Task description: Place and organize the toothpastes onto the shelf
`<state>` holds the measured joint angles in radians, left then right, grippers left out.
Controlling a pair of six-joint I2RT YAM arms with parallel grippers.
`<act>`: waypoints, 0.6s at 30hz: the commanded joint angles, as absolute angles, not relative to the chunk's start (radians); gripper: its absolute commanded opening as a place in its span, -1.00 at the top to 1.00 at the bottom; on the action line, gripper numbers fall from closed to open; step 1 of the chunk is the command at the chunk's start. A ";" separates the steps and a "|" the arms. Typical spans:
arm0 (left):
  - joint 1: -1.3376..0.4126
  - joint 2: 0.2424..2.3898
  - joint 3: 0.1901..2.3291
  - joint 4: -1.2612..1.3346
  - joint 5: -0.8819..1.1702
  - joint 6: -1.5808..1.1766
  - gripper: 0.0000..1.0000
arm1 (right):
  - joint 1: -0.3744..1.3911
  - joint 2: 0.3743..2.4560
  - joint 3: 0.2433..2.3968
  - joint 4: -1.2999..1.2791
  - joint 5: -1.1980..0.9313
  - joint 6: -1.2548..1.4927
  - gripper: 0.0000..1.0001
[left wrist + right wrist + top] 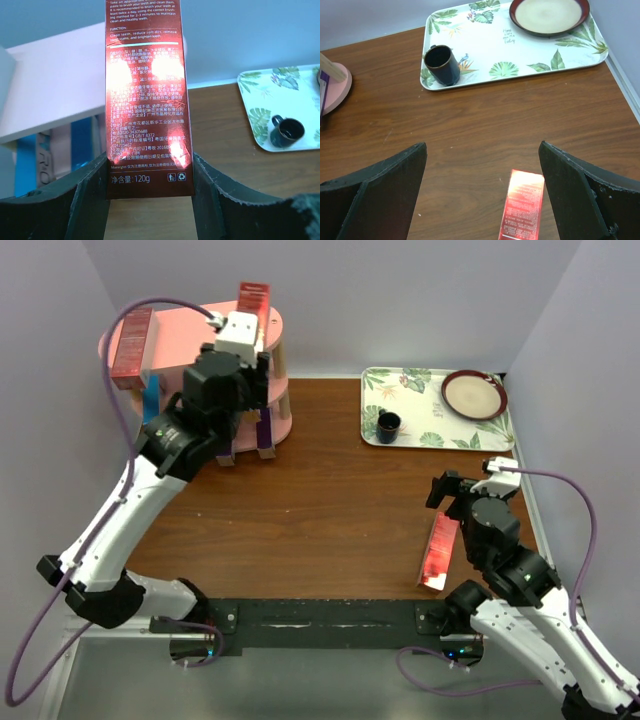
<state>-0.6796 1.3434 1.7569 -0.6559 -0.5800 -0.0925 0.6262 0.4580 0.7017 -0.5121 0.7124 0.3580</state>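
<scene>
The pink shelf [285, 340] stands at the far left; its top board also shows in the left wrist view [50, 85]. My left gripper [252, 326] is shut on a metallic red toothpaste carton [254, 296], held upright over the top board; the carton [145, 100] sits between the fingers [92, 200]. Another red carton [132, 340] lies on the top board. A blue carton [150, 400] and purple cartons [266, 430] are on the lower tiers. My right gripper [455, 495] is open and empty above a red carton [440, 550] lying on the table, which also shows in the right wrist view [522, 205].
A floral tray [425, 420] at the far right holds a dark mug [388, 425] and a brown-rimmed plate [474, 395]. Walls close in on the left, back and right. The wooden tabletop [330, 510] lies between the arms.
</scene>
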 commanded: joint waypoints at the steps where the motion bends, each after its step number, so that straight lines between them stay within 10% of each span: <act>1: -0.577 1.342 1.853 -0.701 -0.515 -0.057 0.66 | 0.621 0.454 0.701 -0.479 0.710 0.356 -0.97; 18: -0.184 1.516 1.990 -0.811 -0.294 -0.106 0.63 | 0.621 0.494 0.692 -0.454 0.643 0.345 -0.97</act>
<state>-0.2050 1.5364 1.9293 -0.8227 -0.3210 -0.0963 0.6258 0.4854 0.6987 -0.4995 0.6582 0.3546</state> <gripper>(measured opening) 0.614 0.986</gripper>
